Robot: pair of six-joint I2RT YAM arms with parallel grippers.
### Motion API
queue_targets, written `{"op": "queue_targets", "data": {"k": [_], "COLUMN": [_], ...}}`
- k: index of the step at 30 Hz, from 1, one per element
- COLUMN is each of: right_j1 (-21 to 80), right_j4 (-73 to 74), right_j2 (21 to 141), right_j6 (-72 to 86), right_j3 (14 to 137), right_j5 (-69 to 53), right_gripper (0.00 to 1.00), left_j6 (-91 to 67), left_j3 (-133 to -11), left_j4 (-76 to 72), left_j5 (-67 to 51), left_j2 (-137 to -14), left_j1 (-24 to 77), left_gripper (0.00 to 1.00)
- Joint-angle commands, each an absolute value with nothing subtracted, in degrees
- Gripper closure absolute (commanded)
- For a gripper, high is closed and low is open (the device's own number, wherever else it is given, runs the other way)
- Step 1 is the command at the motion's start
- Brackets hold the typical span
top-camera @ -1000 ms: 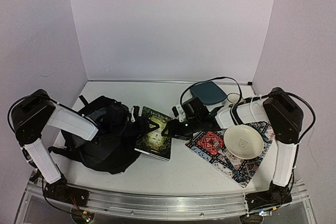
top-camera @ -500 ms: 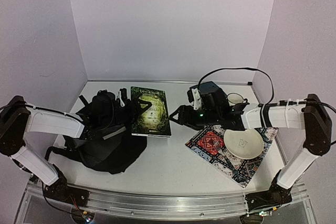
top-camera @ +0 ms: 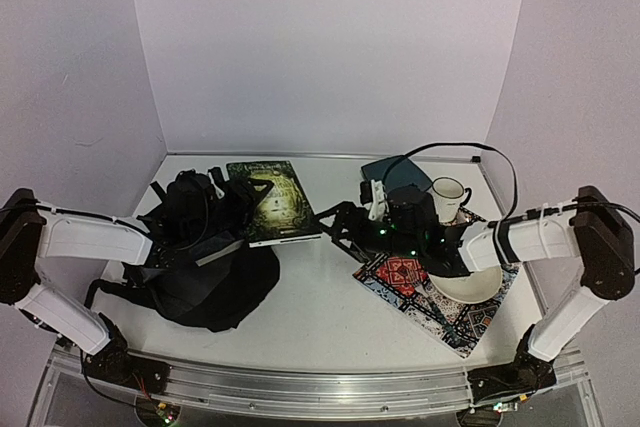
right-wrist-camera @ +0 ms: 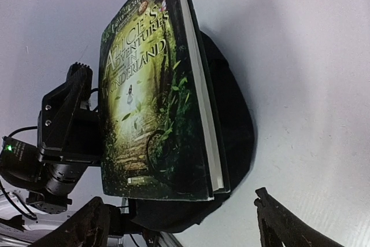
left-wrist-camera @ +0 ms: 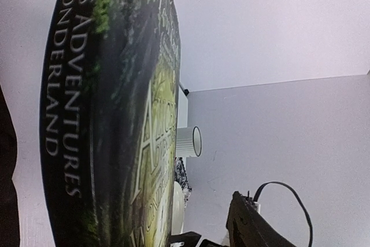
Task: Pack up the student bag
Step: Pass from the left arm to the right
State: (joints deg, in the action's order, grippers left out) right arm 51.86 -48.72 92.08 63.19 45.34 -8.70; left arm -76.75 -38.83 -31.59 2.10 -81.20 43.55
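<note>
Status as I saw it: left gripper (top-camera: 228,194) was clamped on the left edge of the book (top-camera: 272,202), holding it tilted and off the table (top-camera: 320,317), over the right side of the student bag (top-camera: 205,272); bag lay slumped at the table's left side, under the left arm; right gripper (top-camera: 338,232) had its fingers wide apart, just right of the book, not touching it; bowl (top-camera: 475,287) sat on the patterned cloth (top-camera: 430,317) at right; mug (top-camera: 448,197) and teal pouch (top-camera: 392,171) stood behind.
</note>
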Motion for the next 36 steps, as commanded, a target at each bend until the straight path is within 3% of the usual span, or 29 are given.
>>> {"op": "queue_targets", "data": {"k": [1, 10, 15, 22, 29, 33, 36], "right_j1": [52.8, 53.1, 53.2, 53.2, 53.1, 53.1, 52.9], "right_j4": [-60.8, -70.6, -77.5, -84.5, -91.2, -94.4, -95.2], "right_j2": [96.2, 102.2, 105.1, 106.0, 107.1, 107.0, 106.2], "right_j6": [68.5, 74.0, 74.2, 73.0, 73.9, 74.4, 74.4], "right_j3": [47.2, 49.7, 52.4, 52.4, 51.7, 51.6, 51.5], "right_j5": [-9.3, -9.1, -11.8, -12.3, -12.4, -12.4, -12.0], "right_gripper": [0.12, 0.16, 0.27, 0.55, 0.91, 1.0, 1.0], "left_j6": [-81.2, -84.9, -85.8, -86.9, -87.3, -86.6, -86.0], "left_j3": [-39.6, -38.3, -37.9, -36.2, -32.8, -30.9, -29.3], "left_j4": [-39.8, -43.4, -44.6, -45.8, -46.2, -46.3, -46.3], "left_j5": [3.3, 2.4, 1.7, 1.4, 2.5, 3.4, 4.0], "left_j2": [-78.3, -78.2, -78.7, -78.1, -76.1, -74.6, -73.2], "left_j1": [43.4, 43.5, 43.5, 43.5, 43.5, 43.5, 43.5], "left_gripper": [1.0, 1.0, 0.99, 0.92, 0.72, 0.55, 0.36]}}
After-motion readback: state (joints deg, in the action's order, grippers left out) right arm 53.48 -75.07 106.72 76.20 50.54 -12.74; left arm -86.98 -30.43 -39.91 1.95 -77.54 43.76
